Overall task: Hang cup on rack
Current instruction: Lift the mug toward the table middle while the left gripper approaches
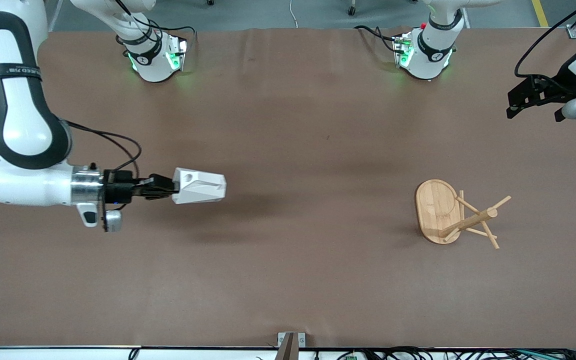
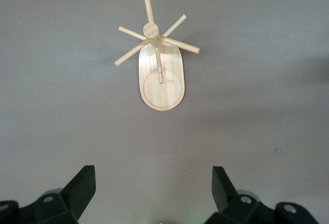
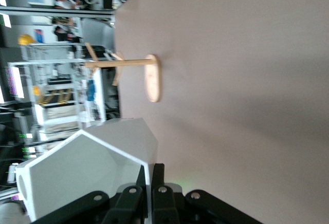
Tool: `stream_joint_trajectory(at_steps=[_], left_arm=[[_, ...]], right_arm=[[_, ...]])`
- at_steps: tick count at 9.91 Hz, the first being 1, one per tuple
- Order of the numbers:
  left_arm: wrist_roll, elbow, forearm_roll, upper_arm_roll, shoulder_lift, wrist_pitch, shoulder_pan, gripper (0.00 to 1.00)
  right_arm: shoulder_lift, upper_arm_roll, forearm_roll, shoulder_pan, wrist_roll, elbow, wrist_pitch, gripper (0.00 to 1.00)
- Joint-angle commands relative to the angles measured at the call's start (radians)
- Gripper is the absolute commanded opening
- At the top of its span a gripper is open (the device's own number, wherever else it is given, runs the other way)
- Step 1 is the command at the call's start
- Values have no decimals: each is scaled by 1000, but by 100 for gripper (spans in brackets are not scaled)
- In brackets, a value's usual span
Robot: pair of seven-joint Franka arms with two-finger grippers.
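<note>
My right gripper [image 1: 172, 188] is shut on the rim of the white faceted cup [image 1: 199, 186] and holds it sideways in the air over the table at the right arm's end. The cup fills the near part of the right wrist view [image 3: 87, 167], with my fingers [image 3: 158, 183] pinching its wall. The bamboo rack [image 1: 455, 214] stands on its oval base toward the left arm's end, well apart from the cup. It also shows in the right wrist view [image 3: 152, 77] and the left wrist view [image 2: 160, 75]. My left gripper [image 1: 533, 97] waits open and empty, high by the table's edge.
The brown table [image 1: 293, 140] holds only the rack. The two arm bases [image 1: 153, 55] [image 1: 425, 50] stand along the edge farthest from the front camera. A small metal bracket [image 1: 290, 342] sits at the nearest edge.
</note>
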Motion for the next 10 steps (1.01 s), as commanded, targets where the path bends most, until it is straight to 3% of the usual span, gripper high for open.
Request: stream_joint_trajectory(at_steps=[1, 3, 6, 8, 10], left_arm=[[1, -2, 0, -4, 21, -14, -6, 100], [1, -2, -2, -4, 20, -14, -6, 100], [16, -1, -28, -33, 35, -14, -29, 100], [30, 18, -31, -120, 34, -14, -57, 100], [94, 22, -29, -226, 46, -9, -65, 100]], right_arm=[[-28, 103, 135, -11, 74, -30, 74, 0], [-20, 191, 284, -4, 82, -30, 149, 0], [30, 289, 417, 2, 80, -21, 213, 0], [67, 297, 480, 33, 68, -6, 235, 0], [96, 299, 481, 48, 68, 13, 257, 0]])
